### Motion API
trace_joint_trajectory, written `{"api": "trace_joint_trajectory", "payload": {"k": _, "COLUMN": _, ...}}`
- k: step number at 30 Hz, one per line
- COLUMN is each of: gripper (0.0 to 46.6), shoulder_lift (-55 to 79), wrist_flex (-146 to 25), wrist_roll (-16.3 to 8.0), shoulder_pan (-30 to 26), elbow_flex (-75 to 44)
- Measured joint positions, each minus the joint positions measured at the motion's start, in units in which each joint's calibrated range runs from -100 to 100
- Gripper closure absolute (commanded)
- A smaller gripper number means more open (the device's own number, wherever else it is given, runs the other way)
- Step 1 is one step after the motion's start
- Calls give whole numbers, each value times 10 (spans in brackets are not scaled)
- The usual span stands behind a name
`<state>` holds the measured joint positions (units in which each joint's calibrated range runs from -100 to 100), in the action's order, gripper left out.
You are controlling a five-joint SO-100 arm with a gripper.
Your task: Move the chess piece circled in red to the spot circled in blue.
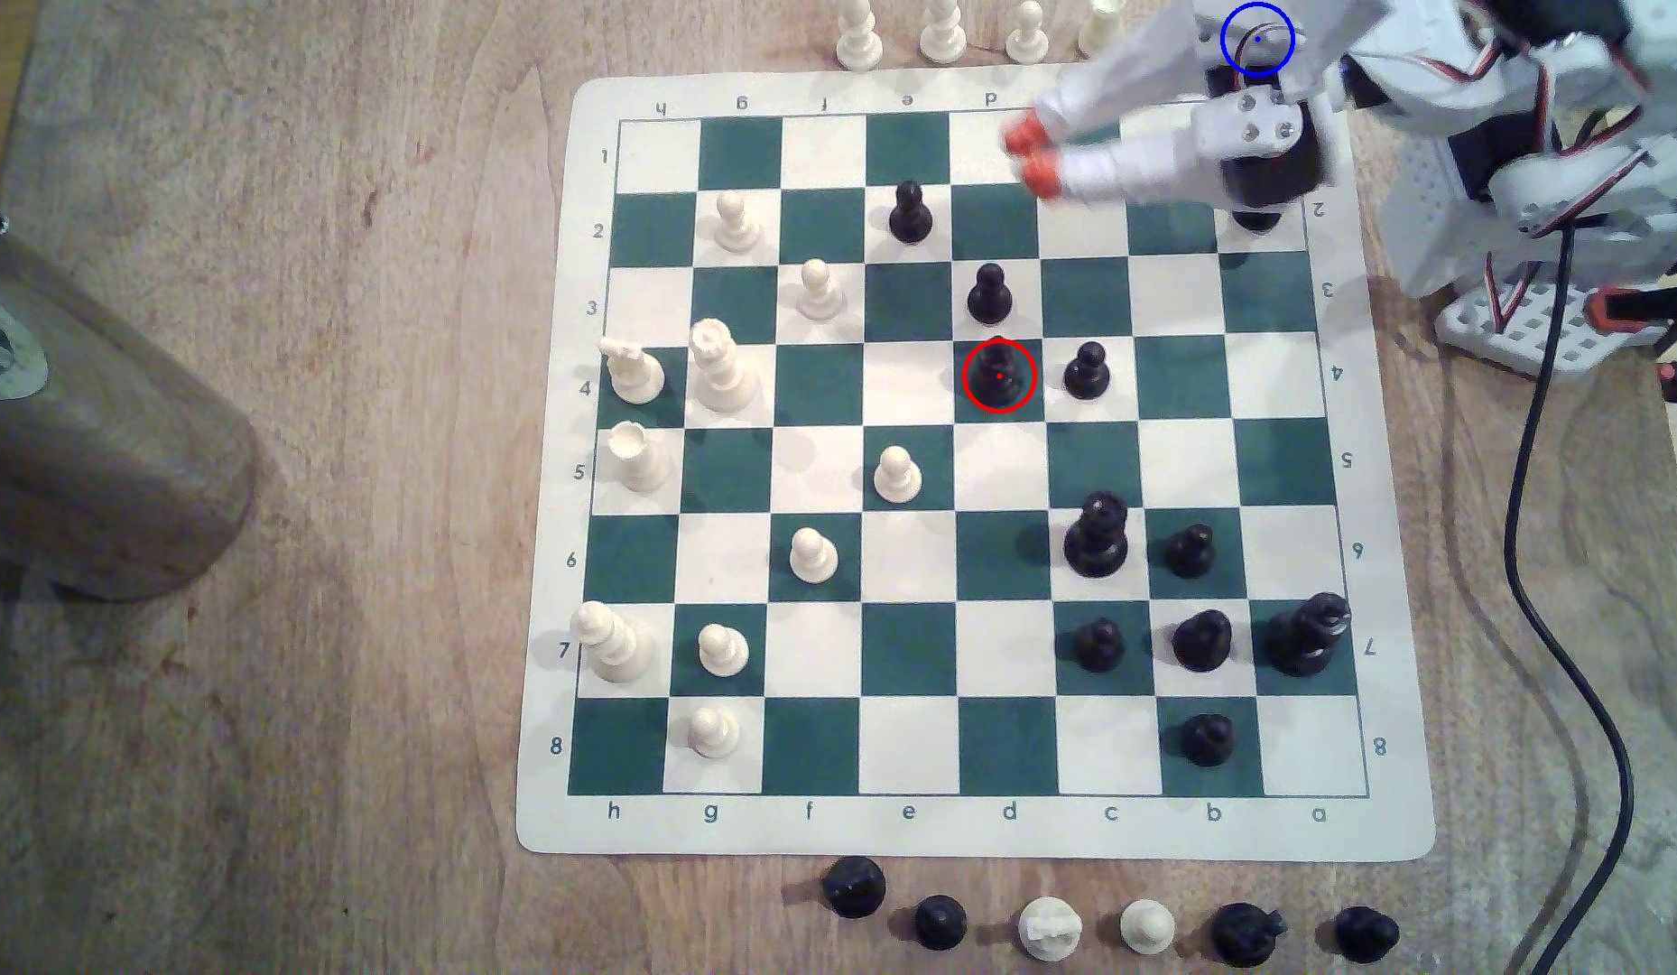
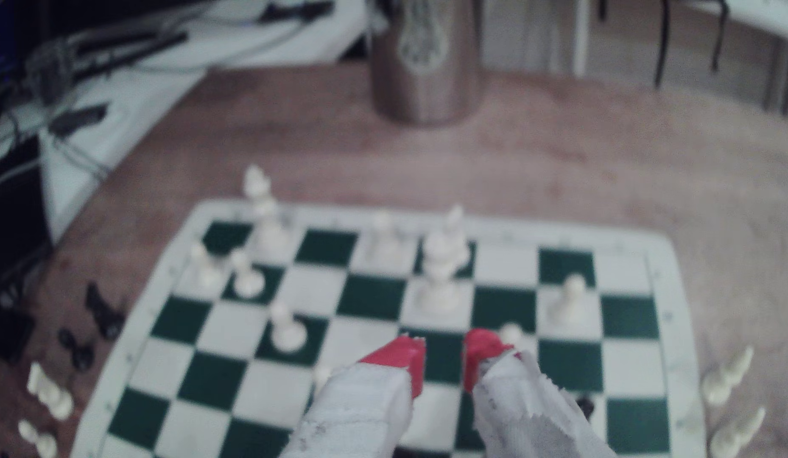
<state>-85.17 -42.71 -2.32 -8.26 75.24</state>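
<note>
Red-tipped end effector [image 2: 445, 352] agape, well apart from ringed pawn [image 1: 998, 373].

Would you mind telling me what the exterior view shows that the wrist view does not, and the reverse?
Exterior view alone: the red-ringed black pawn on d4, and the blue ring drawn over the arm. Wrist view alone: a clear gap between the red fingertips, nothing held. Both: the open gripper, the chessboard and the brown cylinder.

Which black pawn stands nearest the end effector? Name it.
The black pawn on e2, closest to the open end effector; the d3 pawn and the red-circled chess piece stand farther down the board.
</note>
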Motion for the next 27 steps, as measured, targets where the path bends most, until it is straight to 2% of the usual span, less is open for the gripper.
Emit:
{"api": "trace_joint_trajectory", "payload": {"k": 1, "gripper": 400, "shoulder_lift": 24, "wrist_flex": -37, "wrist_roll": -6, "shoulder_pan": 0, "elbow_flex": -30}}
{"api": "trace_joint_trajectory", "payload": {"k": 3, "gripper": 370, "shoulder_lift": 122, "wrist_flex": -108, "wrist_roll": -34, "shoulder_pan": -6, "elbow_flex": -127}}
{"api": "trace_joint_trajectory", "payload": {"k": 5, "gripper": 348, "shoulder_lift": 177, "wrist_flex": -127, "wrist_roll": -48, "shoulder_pan": -11, "elbow_flex": -167}}
{"api": "trace_joint_trajectory", "payload": {"k": 6, "gripper": 321, "shoulder_lift": 205, "wrist_flex": -131, "wrist_roll": -60, "shoulder_pan": -15, "elbow_flex": -185}}
{"api": "trace_joint_trajectory", "payload": {"k": 7, "gripper": 310, "shoulder_lift": 257, "wrist_flex": -135, "wrist_roll": -81, "shoulder_pan": -24, "elbow_flex": -206}}
{"api": "trace_joint_trajectory", "payload": {"k": 8, "gripper": 305, "shoulder_lift": 276, "wrist_flex": -135, "wrist_roll": -87, "shoulder_pan": -27, "elbow_flex": -211}}
{"api": "trace_joint_trajectory", "payload": {"k": 12, "gripper": 299, "shoulder_lift": 388, "wrist_flex": -159, "wrist_roll": -126, "shoulder_pan": -31, "elbow_flex": -256}}
{"api": "trace_joint_trajectory", "payload": {"k": 16, "gripper": 342, "shoulder_lift": 477, "wrist_flex": -185, "wrist_roll": -153, "shoulder_pan": -19, "elbow_flex": -306}}
{"api": "trace_joint_trajectory", "payload": {"k": 22, "gripper": 359, "shoulder_lift": 581, "wrist_flex": -214, "wrist_roll": -169, "shoulder_pan": -18, "elbow_flex": -385}}
{"api": "trace_joint_trajectory", "payload": {"k": 27, "gripper": 323, "shoulder_lift": 646, "wrist_flex": -231, "wrist_roll": -172, "shoulder_pan": -25, "elbow_flex": -446}}
